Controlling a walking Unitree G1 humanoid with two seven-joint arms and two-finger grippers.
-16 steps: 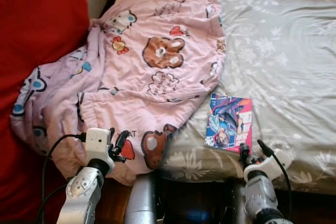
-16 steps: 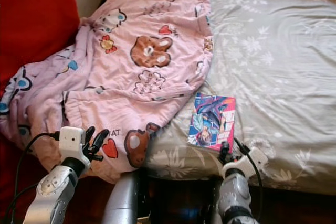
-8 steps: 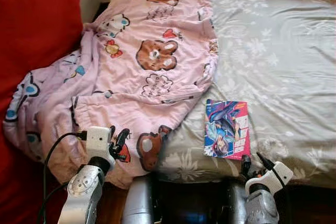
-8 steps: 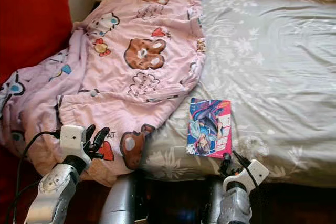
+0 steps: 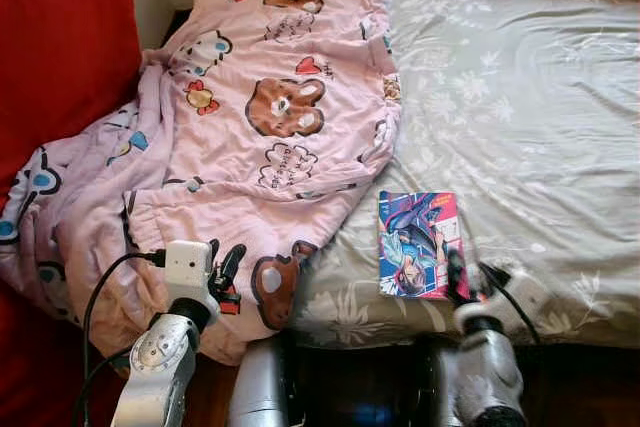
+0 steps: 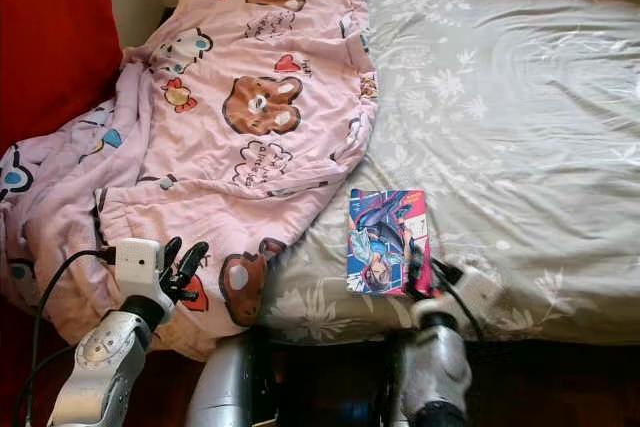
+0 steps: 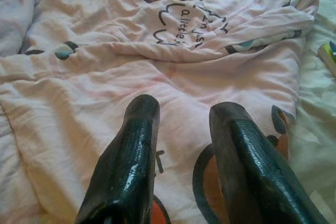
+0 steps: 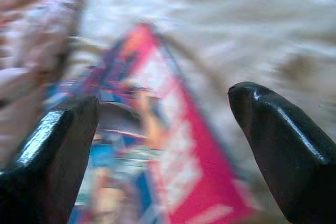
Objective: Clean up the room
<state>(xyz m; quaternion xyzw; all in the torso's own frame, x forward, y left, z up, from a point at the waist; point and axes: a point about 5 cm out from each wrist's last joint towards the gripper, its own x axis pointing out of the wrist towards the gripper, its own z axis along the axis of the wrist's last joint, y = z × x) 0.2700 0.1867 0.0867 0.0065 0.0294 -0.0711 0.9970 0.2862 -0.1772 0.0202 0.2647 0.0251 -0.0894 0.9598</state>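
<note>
The right gripper [image 5: 462,269] has risen a little over the last second: earlier it was already over the near edge of the bed, and now its black fingers reach over the lower right corner of the thin comic book with the blue, pink and red cover [image 5: 418,244]. The head camera has also shifted, so the whole scene sits differently, but the book itself appears not to have moved on the grey floral bedsheet [image 5: 520,107]. This suggests the robot is lining up to pick the book up as its part of tidying the room; no grasp is made yet.

In the right wrist view the jaws stand wide apart with the blurred book cover [image 8: 157,145] between and beyond them, so the arm seems to be in motion. The right forearm rises steeply from below the bed edge, wrist tipped toward the book.

The left gripper [image 5: 222,269] is held up near the bed's near edge, over the hanging hem of the pink cartoon-bear blanket [image 5: 270,117] that covers the bed's left side. Its jaws are slightly apart and empty, pointing across the blanket.
</note>
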